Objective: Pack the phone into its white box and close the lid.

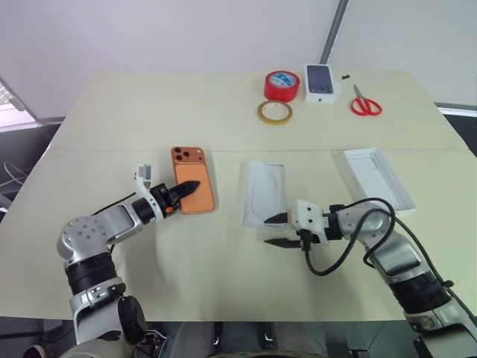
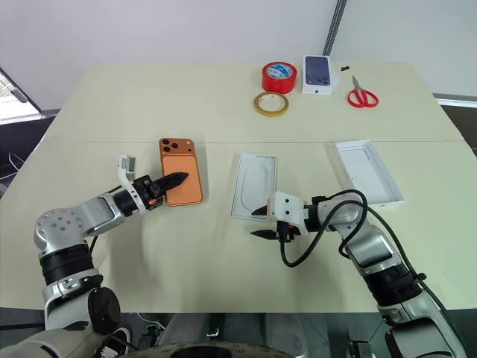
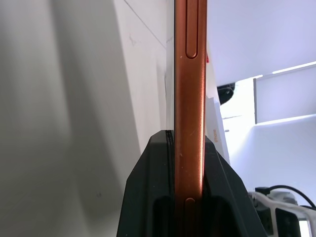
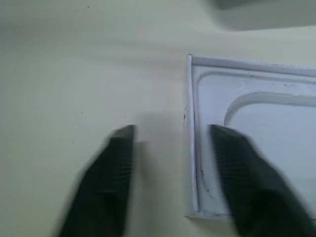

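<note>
Left gripper [image 1: 186,188] clamps the phone [image 1: 192,179] at table nine o'clock; right gripper [image 1: 279,230] gapes partly, straddling the white box [image 1: 264,194] rim at centre. Best carry it level over, then lower flat

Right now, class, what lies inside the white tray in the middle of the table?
The white box holds only its moulded oval recess; no phone is in it. The right tool hides its near corner. The phone is apart, gripped by the left tool.
</note>
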`<state>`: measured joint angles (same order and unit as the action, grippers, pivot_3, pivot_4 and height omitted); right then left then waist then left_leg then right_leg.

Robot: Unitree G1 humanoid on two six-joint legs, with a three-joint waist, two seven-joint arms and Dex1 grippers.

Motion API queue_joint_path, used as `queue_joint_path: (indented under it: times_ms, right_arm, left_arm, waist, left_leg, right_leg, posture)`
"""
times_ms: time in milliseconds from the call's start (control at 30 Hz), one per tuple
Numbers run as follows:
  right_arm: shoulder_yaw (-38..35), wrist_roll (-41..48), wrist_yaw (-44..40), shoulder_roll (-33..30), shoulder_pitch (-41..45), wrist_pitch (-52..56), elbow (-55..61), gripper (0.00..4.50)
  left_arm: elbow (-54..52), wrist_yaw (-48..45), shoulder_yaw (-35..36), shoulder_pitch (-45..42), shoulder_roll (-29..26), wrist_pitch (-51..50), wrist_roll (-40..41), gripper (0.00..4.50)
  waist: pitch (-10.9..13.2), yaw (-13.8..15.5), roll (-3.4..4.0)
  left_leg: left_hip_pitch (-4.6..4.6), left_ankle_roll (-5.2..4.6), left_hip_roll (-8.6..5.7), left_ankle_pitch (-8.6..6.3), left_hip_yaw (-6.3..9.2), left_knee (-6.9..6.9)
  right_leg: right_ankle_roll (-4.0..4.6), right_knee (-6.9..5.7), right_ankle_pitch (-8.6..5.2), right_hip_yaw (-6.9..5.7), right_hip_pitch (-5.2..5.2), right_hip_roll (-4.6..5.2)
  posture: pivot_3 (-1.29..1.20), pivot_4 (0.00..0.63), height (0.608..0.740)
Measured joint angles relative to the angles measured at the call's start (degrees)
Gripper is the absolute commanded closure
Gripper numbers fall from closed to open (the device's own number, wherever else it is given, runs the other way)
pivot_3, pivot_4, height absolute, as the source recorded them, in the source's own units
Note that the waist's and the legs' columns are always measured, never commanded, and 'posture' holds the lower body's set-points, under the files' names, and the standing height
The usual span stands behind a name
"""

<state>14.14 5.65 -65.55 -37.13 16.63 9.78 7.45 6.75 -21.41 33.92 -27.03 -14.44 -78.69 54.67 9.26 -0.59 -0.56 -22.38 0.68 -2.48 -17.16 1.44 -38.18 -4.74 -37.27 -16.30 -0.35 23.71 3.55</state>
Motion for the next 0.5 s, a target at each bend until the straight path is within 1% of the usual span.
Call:
queue_joint_path:
  times_ms: [33, 300, 333, 500]
  right_arm:
    - [0.0, -0.2, 0.7, 0.0, -0.1, -0.5, 0.0, 4.07]
    - [0.0, -1.6, 4.5, 0.2, -0.2, -2.3, -0.4, 4.07]
    - [0.0, -1.6, 4.5, 0.1, -0.2, -2.3, -0.4, 4.30]
    - [0.2, -1.4, 3.9, 0.0, -0.3, -2.1, -0.4, 4.30]
  left_arm:
    - [0.1, 0.0, -0.4, 0.0, 0.0, 0.3, 0.0, 4.50]
    - [0.1, -0.8, -1.6, 0.0, -0.6, 0.8, 0.4, 4.50]
    - [0.1, -0.8, -1.7, 0.1, -0.7, 0.8, 0.5, 4.50]
    - [0.0, -0.4, -1.7, 0.3, -0.7, 0.8, 0.9, 4.50]
  waist:
    - [0.0, 0.0, -0.02]
    - [0.0, 0.0, -0.03]
    - [0.0, 0.0, -0.03]
    - [0.0, 0.1, -0.03]
  left_leg:
    - [0.00, 0.00, 0.00, 0.00, 0.00, 0.00]
    - [-0.01, -0.01, 0.00, 0.00, 0.01, -0.02]
    - [-0.01, -0.01, 0.00, 0.00, 0.01, -0.02]
    - [-0.01, -0.01, 0.00, 0.00, 0.01, -0.03]
  right_leg:
    - [0.00, 0.01, 0.00, 0.00, 0.00, 0.00]
    - [0.00, 0.00, 0.00, 0.00, 0.00, -0.01]
    - [0.00, 0.00, 0.00, 0.00, 0.00, -0.01]
    - [0.00, 0.00, 0.00, 0.00, -0.01, -0.01]
  posture:
    - [0.00, 0.150, 0.740]
    - [0.00, 0.150, 0.740]
    - [0.00, 0.150, 0.740]
    - [0.00, 0.150, 0.740]
